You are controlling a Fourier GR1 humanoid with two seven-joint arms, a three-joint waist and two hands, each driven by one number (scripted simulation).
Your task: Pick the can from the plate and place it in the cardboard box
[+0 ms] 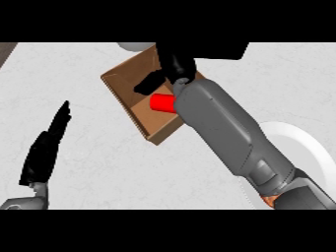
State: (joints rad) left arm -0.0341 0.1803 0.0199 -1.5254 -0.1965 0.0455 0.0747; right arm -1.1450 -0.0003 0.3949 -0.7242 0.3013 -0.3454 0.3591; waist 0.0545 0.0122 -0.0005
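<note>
The red can [161, 102] lies inside the open cardboard box [130, 74], its long axis roughly level and pointing across the box. The right hand [172, 69] hangs over the box just beyond the can; whether its fingers [147, 86] are pinching the can cannot be told. The white plate [312, 147] sits nearer than the box. The left hand [47, 147] rests left of the box, fingers straight and together.
</note>
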